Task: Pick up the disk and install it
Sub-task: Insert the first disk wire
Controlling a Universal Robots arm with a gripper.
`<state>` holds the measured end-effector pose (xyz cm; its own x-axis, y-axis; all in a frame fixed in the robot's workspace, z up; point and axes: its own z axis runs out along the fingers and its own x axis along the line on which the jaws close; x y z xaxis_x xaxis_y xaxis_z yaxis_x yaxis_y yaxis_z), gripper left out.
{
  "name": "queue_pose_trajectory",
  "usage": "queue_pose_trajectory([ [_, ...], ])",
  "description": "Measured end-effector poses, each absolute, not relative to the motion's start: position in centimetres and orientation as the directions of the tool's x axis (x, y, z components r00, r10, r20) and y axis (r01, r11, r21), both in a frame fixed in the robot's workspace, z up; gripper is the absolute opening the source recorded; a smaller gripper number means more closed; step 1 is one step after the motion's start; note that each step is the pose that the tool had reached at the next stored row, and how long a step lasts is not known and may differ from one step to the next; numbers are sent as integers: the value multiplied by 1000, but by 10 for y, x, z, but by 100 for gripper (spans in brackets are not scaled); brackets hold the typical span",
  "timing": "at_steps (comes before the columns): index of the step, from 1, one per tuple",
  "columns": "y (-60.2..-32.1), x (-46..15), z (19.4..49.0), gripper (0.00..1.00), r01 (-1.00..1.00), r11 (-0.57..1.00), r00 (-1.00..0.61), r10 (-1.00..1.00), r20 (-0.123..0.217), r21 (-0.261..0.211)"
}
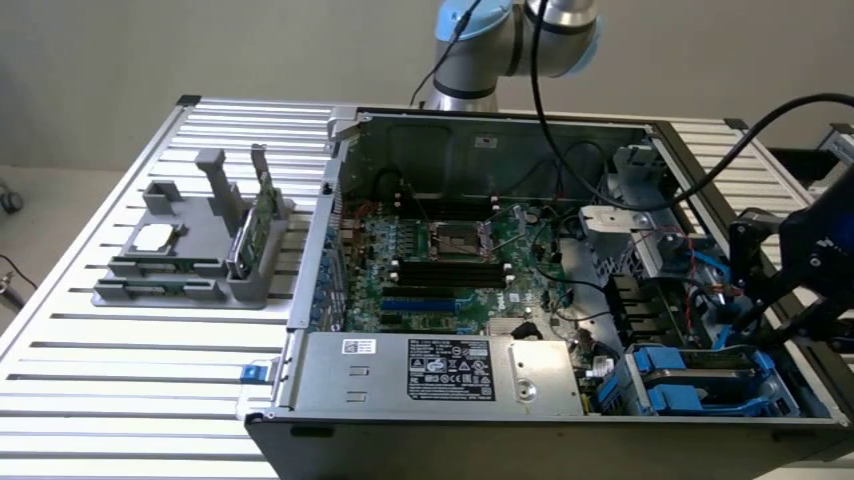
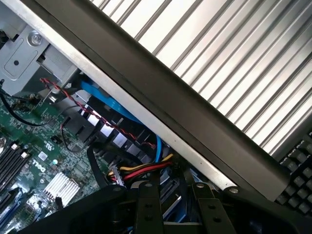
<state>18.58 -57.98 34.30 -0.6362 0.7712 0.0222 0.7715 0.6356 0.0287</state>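
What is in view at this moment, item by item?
Table: one, silver slatted metal, under everything.
Computer case: one, grey, open, on the middle of the table.
Motherboard: one, green, on the case floor.
Power supply: one, silver with a black label, along the case's near edge.
Disk: one, grey in a blue carrier, in the case's near corner at the exterior view's right.
Cables: several, red, yellow, black and blue, in the case near the disk corner.
Holder: one, grey, on the table at the exterior view's left.
Chip: one, silver, lying on the holder.
Circuit sticks: three, green, one standing upright and two set low in the holder.
Robot arm: one, silver and blue, behind the case.
Gripper: one, black, above the disk corner.
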Motion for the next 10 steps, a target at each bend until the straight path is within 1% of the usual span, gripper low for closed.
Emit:
queue_pose_trajectory([
  [5,-580,187,342,31,773,635,-635,772,39,14],
  [10,-580,191,341,31,776,631,-631,775,42,13],
])
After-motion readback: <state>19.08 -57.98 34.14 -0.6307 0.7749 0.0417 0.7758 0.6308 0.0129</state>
